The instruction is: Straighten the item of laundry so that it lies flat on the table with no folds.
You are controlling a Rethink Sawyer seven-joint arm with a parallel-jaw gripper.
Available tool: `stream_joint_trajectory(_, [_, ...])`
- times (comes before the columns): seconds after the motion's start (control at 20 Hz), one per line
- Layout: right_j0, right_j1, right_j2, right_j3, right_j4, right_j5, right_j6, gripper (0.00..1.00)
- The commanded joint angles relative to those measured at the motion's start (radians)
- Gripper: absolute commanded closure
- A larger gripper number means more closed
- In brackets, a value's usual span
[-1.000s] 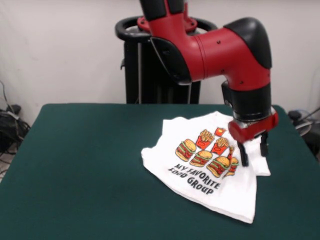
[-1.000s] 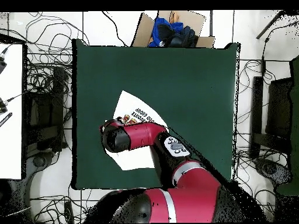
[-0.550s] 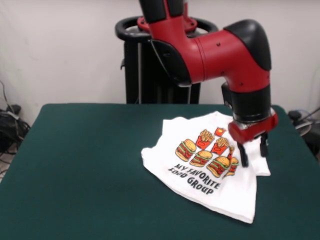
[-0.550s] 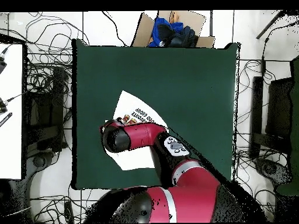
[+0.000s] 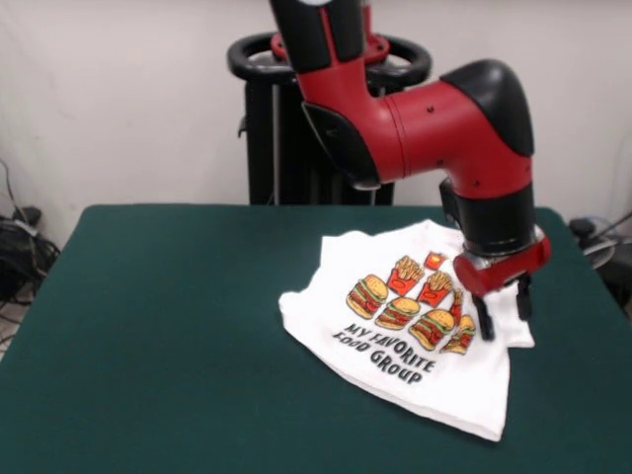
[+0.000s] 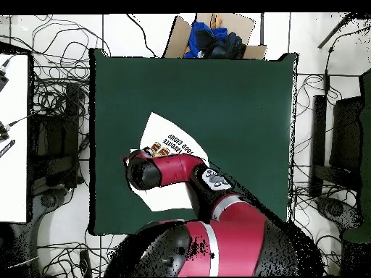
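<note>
On the dark green counter [image 5: 178,326], toward its right side in the front view and nearer the far edge than the near one, lies the white T-shirt [image 5: 395,370], print side up. Print readable: burgers, fries, drinks in orange-red above black lettering "MY FAVORITE FOOD GROUP". Shirt sits turned at an angle to the counter edges, one corner pointing toward the near right corner of the counter. Shirt not flat: the part at its right, by the gripper, is doubled over onto itself, showing as a small white flap toward the counter's right edge. Upper edge near the collar also looks rumpled.

Red and black arm [image 5: 434,109] comes down over the shirt's right portion. Gripper [image 5: 502,311] points straight down, its two dark fingers [image 5: 486,320] spread apart with a clear gap between them, nothing pinched. Tips are low over the cloth at the right end of the print; whether they touch the cloth cannot be told.

Overhead view: arm [image 6: 170,170] covers much of the shirt [image 6: 168,130]; gripper itself hidden beneath it. Shirt lies in the counter's [image 6: 239,101] left half as pictured there. Lettered part pokes out above the forearm in the picture.
</note>
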Motion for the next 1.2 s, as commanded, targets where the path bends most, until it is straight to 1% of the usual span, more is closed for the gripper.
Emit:
stream_joint_trajectory(0.05, [0.025, 0.034, 0.039, -0.084, -0.006, -0.057, 0.145, 0.0])
stream_joint_trajectory(0.35, [0.009, 0.011, 0.069, -0.056, -0.006, -0.1, 0.156, 0.0])
stream_joint_trajectory(0.75, [0.013, -0.053, 0.084, -0.029, 0.028, -0.066, 0.173, 0.0])
stream_joint_trajectory(0.95, [0.0, -0.083, 0.109, -0.007, 0.044, -0.033, 0.177, 0.0])
stream_joint_trajectory(1.2, [0.019, -0.043, 0.083, -0.02, 0.044, -0.011, 0.17, 0.0])
